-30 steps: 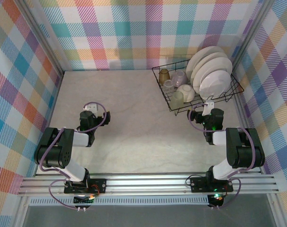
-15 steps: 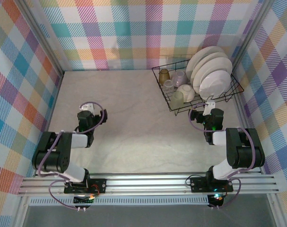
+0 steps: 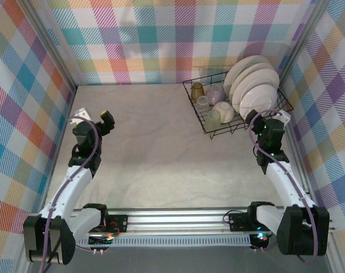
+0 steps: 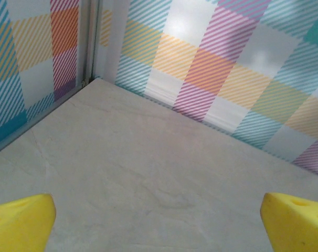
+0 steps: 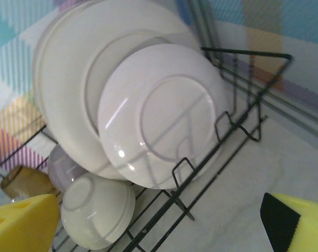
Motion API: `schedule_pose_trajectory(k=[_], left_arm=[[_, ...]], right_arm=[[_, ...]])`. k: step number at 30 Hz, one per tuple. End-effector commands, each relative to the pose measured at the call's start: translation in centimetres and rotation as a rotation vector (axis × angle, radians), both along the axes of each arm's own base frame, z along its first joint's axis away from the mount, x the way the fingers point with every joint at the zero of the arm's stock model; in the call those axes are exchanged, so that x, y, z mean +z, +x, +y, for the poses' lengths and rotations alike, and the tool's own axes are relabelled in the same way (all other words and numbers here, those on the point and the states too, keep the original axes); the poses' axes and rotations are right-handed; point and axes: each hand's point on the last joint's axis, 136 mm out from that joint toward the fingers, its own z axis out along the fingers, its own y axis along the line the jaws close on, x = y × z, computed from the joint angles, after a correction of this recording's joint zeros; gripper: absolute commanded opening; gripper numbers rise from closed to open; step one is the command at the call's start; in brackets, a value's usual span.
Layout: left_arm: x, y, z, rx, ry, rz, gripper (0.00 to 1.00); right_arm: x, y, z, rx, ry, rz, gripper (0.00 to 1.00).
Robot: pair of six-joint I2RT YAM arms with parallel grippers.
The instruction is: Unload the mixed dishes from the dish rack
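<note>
The dish rack (image 3: 191,99) is seated in the tabletop's (image 3: 161,159) far right corner, just beyond the right pincer (image 3: 268,121), spread wide.

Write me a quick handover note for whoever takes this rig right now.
Left tool: open, empty, over the table's left side.
Right tool: open, empty, facing the plates from the dish rack's near right side.
The plates, cups and cream bowl all sit in the rack at the table's far right.
Done: nothing unloaded yet.
Left: every dish.
</note>
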Motion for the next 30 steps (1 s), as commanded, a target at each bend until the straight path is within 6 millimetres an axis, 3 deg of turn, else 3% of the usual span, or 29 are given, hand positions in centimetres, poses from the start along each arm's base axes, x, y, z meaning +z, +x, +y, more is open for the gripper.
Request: schedule_pose_trajectory(k=[1, 3, 7, 13, 16, 24, 30], left_arm=[[-1.3, -1.9, 0.0, 0.039, -0.133, 0.177, 1.0], [-1.7, -2.7, -0.5, 0.037, -0.192, 0.264, 1.0], [-2.0, -3.4, -3.6, -0.114, -0.277, 0.347, 1.0], [-3.2, -5.3, -6.8, -0.294, -0.26, 0.481, 1.0], [-3.4, -6.2, -9.4, -0.413, -0.214, 0.511, 1.0], [0.8, -10.1, -19.2, -0.909, -0.181, 0.299, 1.0], [2.0, -11.8, -19.8, -0.973, -0.185, 0.227, 1.0]], right_arm=[[-1.7, -2.6, -1.3, -0.137, 0.196, 0.082, 0.99], [-1.4, -3.1, -0.9, -0.134, 0.238, 0.106, 0.99], [-2.0, -4.6, -0.6, -0.199, 0.339, 0.24, 0.99], [-2.8, -4.1, 1.4, -0.21, 0.517, 0.391, 0.99], [-3.8, -3.8, 2.4, -0.242, 0.597, 0.509, 0.99], [-5.2, -1.1, 4.7, -0.225, 0.626, 0.612, 0.99], [-6.1, 0.3, 5.5, -0.242, 0.607, 0.662, 0.81]])
